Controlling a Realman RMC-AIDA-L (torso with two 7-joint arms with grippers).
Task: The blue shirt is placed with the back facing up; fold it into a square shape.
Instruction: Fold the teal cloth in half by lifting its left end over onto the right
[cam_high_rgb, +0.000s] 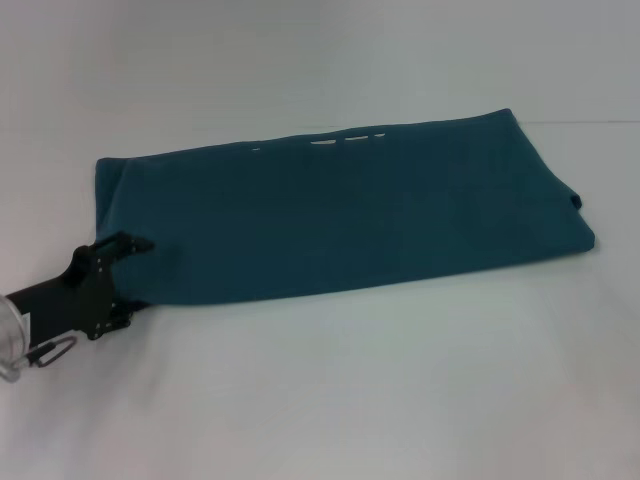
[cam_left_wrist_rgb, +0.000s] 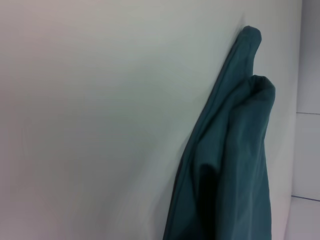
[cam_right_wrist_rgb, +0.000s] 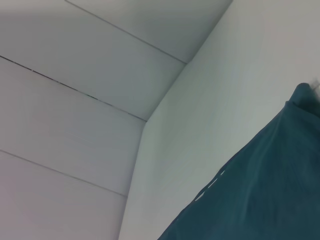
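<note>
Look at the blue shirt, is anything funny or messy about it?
A little. The blue shirt lies folded into a long strip, not a square yet. Bits of white lettering peek out along its far edge, and its right end has a small bunched corner. The left hand sits at the shirt's left end.

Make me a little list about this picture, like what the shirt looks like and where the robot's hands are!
Shirt: blue shirt, folded into a long band, lying flat
Letters: bits of white print peek out at its far edge
Surface: white table
Left tool: left tool at the shirt's left end, touching the cloth; grip unclear
Right tool: not seen in the head view
Square yet: no, still a long rectangle
</note>
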